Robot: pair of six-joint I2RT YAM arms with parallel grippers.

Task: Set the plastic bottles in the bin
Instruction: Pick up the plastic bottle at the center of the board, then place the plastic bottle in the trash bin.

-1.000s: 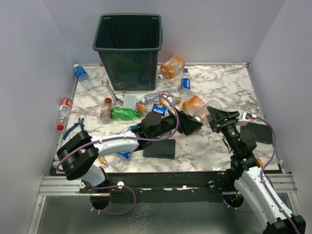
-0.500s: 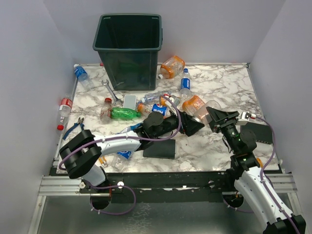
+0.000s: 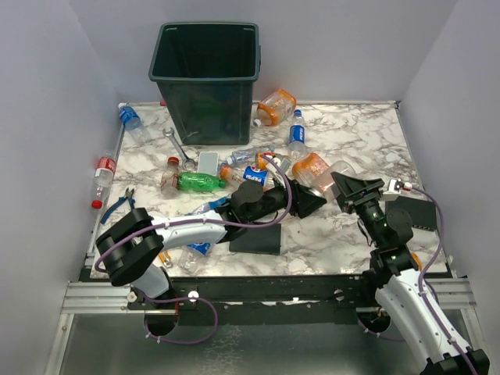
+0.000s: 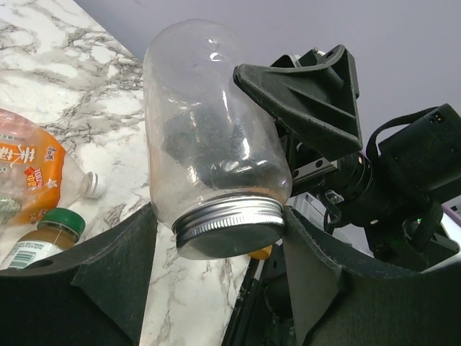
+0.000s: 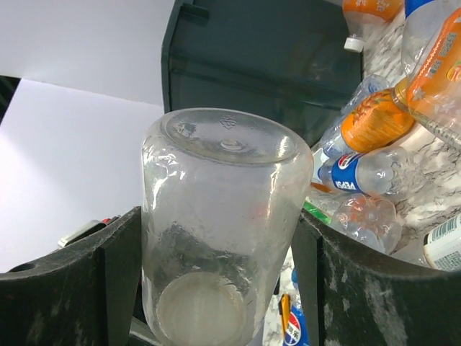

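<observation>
A clear jar (image 4: 209, 144) with a silver screw lid hangs above the table between both grippers. My left gripper (image 4: 220, 216) is shut on its lid end. My right gripper (image 5: 216, 223) is shut on its body, with the base (image 5: 227, 137) towards the bin. In the top view the left gripper (image 3: 316, 205) and right gripper (image 3: 351, 186) meet tip to tip right of centre. The dark green bin (image 3: 205, 78) stands at the back. Plastic bottles lie before it: a green one (image 3: 199, 182), a Pepsi one (image 3: 254, 173) and an orange one (image 3: 312, 168).
More bottles lie behind (image 3: 277, 105), (image 3: 297, 134) and at the left edge (image 3: 129, 117), (image 3: 104, 168). A wrench (image 3: 178, 144) and pliers (image 3: 121, 201) lie at the left. A flat black plate (image 3: 256, 237) sits near the front. White walls enclose the table.
My left gripper has closed around the jar's lid end. The right arm has stayed nearly still.
</observation>
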